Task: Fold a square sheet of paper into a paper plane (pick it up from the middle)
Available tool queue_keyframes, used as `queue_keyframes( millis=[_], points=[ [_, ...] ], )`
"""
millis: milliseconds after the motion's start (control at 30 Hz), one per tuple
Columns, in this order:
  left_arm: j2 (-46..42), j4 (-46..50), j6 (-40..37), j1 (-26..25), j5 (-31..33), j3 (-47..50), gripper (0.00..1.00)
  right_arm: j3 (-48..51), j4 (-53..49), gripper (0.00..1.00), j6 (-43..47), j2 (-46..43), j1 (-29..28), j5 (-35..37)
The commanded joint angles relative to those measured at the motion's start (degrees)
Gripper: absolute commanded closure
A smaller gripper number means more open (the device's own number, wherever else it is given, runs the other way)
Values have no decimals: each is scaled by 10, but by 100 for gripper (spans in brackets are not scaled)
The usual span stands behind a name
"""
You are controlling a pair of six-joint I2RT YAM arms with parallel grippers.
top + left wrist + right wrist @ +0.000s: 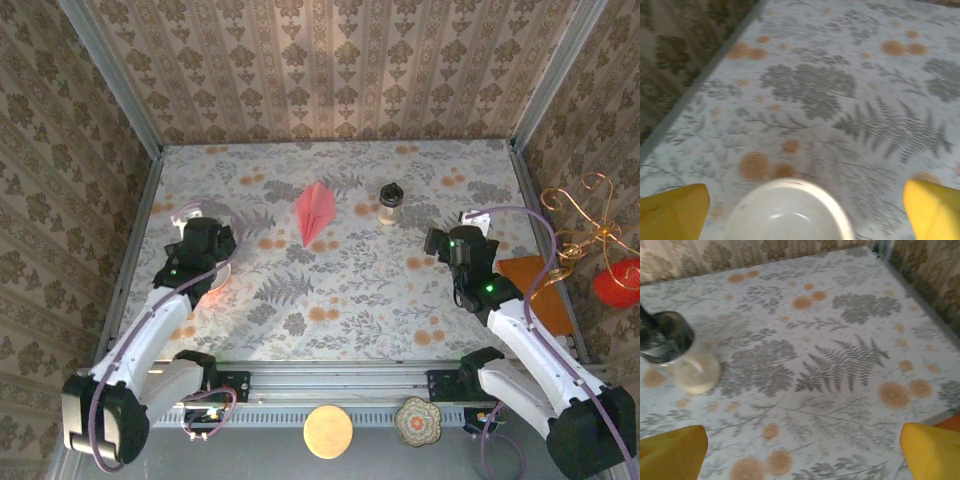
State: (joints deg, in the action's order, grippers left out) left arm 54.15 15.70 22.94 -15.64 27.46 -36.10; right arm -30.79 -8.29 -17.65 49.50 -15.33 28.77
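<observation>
The salmon-pink paper plane (317, 210) lies flat on the floral table as a narrow creased dart, tip toward the near side, in the middle of the far half. No gripper touches it. My left gripper (205, 240) hovers well to its left, open; its yellow fingertips (672, 212) stand wide apart over a white bowl (790, 210), holding nothing. Off to the plane's right my right gripper (452, 242) is also open, its yellow fingertips (932, 450) spread over bare tablecloth.
A small dark-lidded jar (390, 204) stands just right of the plane, and it appears at the left of the right wrist view (670, 347). An orange sheet (535, 290) lies at the table's right edge. Patterned walls close in three sides.
</observation>
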Motion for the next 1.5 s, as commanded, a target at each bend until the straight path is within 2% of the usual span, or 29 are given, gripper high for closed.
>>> queue_keyframes(
  millis=[0,133,200,400,467,767,933,1200,1467],
  points=[
    [-31,-85,-50,27,31,54,0,45,110,0,62,-14,11,67],
    [-42,-199,-98,50,23,125,0,96,200,0,82,-2,26,66],
    [-37,-206,-107,71,-8,126,0,109,231,0,87,23,36,51],
    [8,-332,-163,115,-80,171,0,132,354,0,104,120,57,9],
    [29,-383,-178,128,-113,186,0,136,404,0,119,151,64,-7],
    [156,-602,-206,173,-253,215,0,119,507,0,136,235,108,-108],
    [226,-630,-221,182,-306,177,0,109,549,0,140,283,123,-150],
    [315,-631,-238,181,-323,127,0,84,596,0,147,384,126,-168],
    [342,-653,-258,145,-253,128,0,78,580,0,145,382,130,-174]
  ],
)
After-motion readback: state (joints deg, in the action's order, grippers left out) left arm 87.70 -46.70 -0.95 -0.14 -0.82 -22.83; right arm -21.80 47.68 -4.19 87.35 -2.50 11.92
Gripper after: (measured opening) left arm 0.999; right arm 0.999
